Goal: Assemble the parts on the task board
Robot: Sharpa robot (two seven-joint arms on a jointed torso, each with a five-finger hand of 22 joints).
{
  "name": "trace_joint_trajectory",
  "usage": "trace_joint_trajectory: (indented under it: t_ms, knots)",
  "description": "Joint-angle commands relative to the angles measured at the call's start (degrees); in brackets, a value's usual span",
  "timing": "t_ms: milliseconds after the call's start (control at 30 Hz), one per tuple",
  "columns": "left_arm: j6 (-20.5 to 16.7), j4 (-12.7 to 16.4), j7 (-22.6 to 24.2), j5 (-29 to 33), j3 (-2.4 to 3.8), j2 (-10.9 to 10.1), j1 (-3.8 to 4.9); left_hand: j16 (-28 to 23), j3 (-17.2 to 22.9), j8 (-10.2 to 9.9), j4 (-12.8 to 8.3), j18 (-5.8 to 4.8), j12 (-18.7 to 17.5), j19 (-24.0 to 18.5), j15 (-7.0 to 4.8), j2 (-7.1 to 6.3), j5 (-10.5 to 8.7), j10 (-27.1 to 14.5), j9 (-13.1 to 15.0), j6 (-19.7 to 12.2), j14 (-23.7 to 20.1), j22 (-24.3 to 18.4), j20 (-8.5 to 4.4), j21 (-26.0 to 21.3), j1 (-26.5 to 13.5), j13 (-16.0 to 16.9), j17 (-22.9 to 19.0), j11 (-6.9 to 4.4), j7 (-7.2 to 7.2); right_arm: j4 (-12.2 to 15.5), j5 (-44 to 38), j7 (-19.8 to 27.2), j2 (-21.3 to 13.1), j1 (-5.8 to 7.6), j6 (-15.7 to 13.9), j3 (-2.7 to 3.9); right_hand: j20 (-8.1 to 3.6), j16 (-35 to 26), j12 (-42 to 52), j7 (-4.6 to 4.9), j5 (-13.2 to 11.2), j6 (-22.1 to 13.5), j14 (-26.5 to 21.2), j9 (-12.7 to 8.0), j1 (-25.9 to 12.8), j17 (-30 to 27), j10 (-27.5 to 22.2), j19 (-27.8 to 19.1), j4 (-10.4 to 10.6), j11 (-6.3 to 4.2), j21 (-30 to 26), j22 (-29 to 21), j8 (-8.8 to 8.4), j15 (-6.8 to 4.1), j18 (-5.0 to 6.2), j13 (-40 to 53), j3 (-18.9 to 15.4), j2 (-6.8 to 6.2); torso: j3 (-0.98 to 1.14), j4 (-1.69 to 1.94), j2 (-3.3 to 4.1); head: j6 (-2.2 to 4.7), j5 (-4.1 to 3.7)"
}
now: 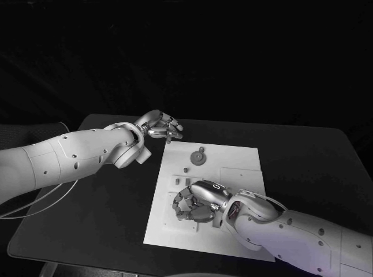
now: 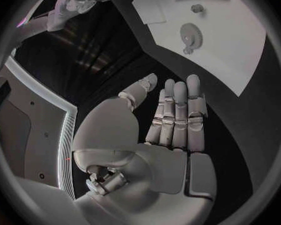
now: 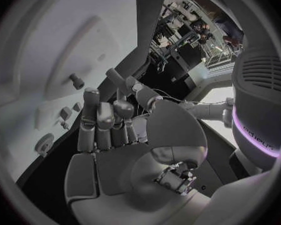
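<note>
Right silver hand [image 1: 195, 203]: over the near half of the white rectangular task board [image 1: 241, 158], fingers curled downward toward the plate; I cannot tell whether anything is pinched beneath them; small grey pegs and blocks [image 3: 73, 80] stand on the board just beyond its fingertips. Left silver hand [image 1: 159, 127]: off the board's far left corner, above the black table [image 1: 95, 202]; fingers partly bent, side by side, holding nothing. Round grey toothed gear part [image 1: 200, 157]: flat on the board's far half, between the two hands, nearer the left by my estimate; short stem pointing toward the board's far edge; I judge that hand the likelier one to take it.
</note>
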Motion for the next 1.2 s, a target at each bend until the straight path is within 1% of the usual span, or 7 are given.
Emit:
trace_joint_trajectory:
  t_ms: [33, 167, 267, 367, 500, 933, 1200]
  knots:
    - [0.2, 0.1, 0.5, 0.1, 0.03, 0.1, 0.05, -0.3, -0.2, 0.2, 0.1, 1.18, -0.3, 0.1, 0.02, -0.06, -0.19, 0.3, -0.1, 0.0, 0.4, 0.1, -0.05, -0.3, 0.5, 0.1, 0.1, -0.23, 0.45, 0.0, -4.8, -0.1, 0.4, -0.23, -0.1, -0.45, -0.38, 0.4, -0.2, 1.01, -0.1, 1.8, 0.0, 1.3, -0.1, 0.1, -0.1, -0.2, -0.1, -0.18, 0.2, 1.1, 0.76, -0.54, 0.41, 0.1, 0.3, 0.43, -0.01, -0.07, 0.0, -0.08, 0.16]
    - [0.2, 0.1, 0.5, 0.1, 0.03, 0.1, 0.05, -0.3, -0.2, 0.2, 0.1, 1.18, -0.3, 0.1, 0.02, -0.05, -0.19, 0.3, -0.1, 0.0, 0.4, 0.1, -0.05, -0.3, 0.5, 0.1, 0.1, -0.23, 0.45, -0.3, -4.9, -0.1, 0.7, -0.4, 0.1, -0.61, -0.4, 0.4, -0.2, 1.0, -0.1, 1.8, 0.0, 1.3, 0.0, 0.1, -0.1, -0.2, -0.1, -0.19, 0.2, 1.1, 0.78, -0.54, 0.41, 0.1, 0.3, 0.4, 0.01, 0.01, -0.01, -0.12, 0.32]
    - [0.3, 0.0, 0.5, 0.1, 0.03, 0.3, 0.05, -0.3, -0.2, 0.2, 0.1, 1.18, -0.3, 0.1, 0.02, -0.04, -0.19, 0.3, -0.1, 0.0, 0.4, 0.1, -0.05, -0.3, 0.5, 0.1, 0.1, -0.23, 0.45, -0.6, -4.5, -0.3, 0.7, -0.45, 0.1, -0.61, -0.41, 0.4, -0.2, 1.0, -0.1, 1.8, 0.0, 1.3, 0.0, 0.1, -0.1, -0.2, -0.1, -0.19, 0.2, 1.1, 0.78, -0.54, 0.41, 0.1, 0.3, 0.39, 0.03, 0.01, 0.01, -0.02, 0.22]
    - [0.3, 0.0, 0.5, 0.1, 0.03, 0.3, 0.05, -0.3, -0.2, 0.2, 0.1, 1.18, -0.3, 0.1, 0.03, -0.04, -0.19, 0.3, -0.1, 0.0, 0.4, 0.1, -0.05, -0.3, 0.5, 0.1, 0.1, -0.23, 0.45, -0.9, -4.4, -0.4, 0.9, -0.46, 0.3, -0.61, -0.41, 0.4, -0.2, 1.0, -0.1, 1.8, 0.0, 1.3, 0.1, 0.1, -0.1, -0.2, -0.1, -0.19, 0.2, 1.1, 0.78, -0.55, 0.41, 0.1, 0.3, 0.39, -0.03, -0.06, 0.0, 0.24, 0.05]
    - [0.3, 0.0, 0.5, 0.1, 0.03, 0.4, 0.05, -0.3, -0.2, 0.2, 0.1, 1.18, -0.4, 0.1, 0.03, -0.04, -0.19, 0.3, -0.1, 0.0, 0.4, 0.1, -0.05, -0.3, 0.5, 0.1, 0.1, -0.23, 0.45, -1.6, -4.4, -0.6, 1.2, -0.54, 0.3, -0.62, -0.42, 0.4, -0.2, 1.0, -0.1, 1.8, 0.0, 1.3, 0.1, 0.1, -0.1, -0.2, -0.1, -0.19, 0.3, 1.1, 0.78, -0.55, 0.41, 0.2, 0.3, 0.39, 0.04, -0.04, 0.0, 0.09, 0.06]
    - [0.4, 0.0, 0.5, 0.1, 0.03, 0.4, 0.05, -0.3, -0.2, 0.2, 0.1, 1.18, -0.4, 0.1, 0.03, -0.03, -0.18, 0.3, -0.1, 0.0, 0.4, 0.1, -0.05, -0.4, 0.5, 0.1, 0.1, -0.23, 0.45, -3.0, -4.6, -0.8, 1.8, -1.12, -0.1, -0.62, -0.42, 0.5, -0.2, 1.0, -0.1, 1.8, 0.0, 1.3, 0.1, 0.2, -0.1, -0.2, -0.1, -0.19, 0.3, 1.1, 0.77, -0.55, 0.41, 0.2, 0.3, 0.37, 0.01, -0.03, 0.0, 0.0, 0.14]
    - [0.3, 0.0, 0.4, 0.1, 0.03, 0.3, 0.05, -0.3, -0.2, 0.2, 0.1, 1.18, -0.4, 0.1, 0.03, -0.02, -0.19, 0.3, -0.1, 0.0, 0.4, 0.1, -0.05, -0.4, 0.5, 0.1, 0.2, -0.23, 0.45, -3.2, -4.6, -0.9, 2.0, -1.22, 0.2, -0.62, -0.43, 0.5, -0.2, 1.0, -0.1, 1.8, 0.0, 1.3, 0.1, 0.2, -0.1, -0.2, -0.1, -0.19, 0.3, 1.1, 0.77, -0.55, 0.41, 0.2, 0.3, 0.39, 0.01, -0.05, 0.0, -0.06, 0.23]
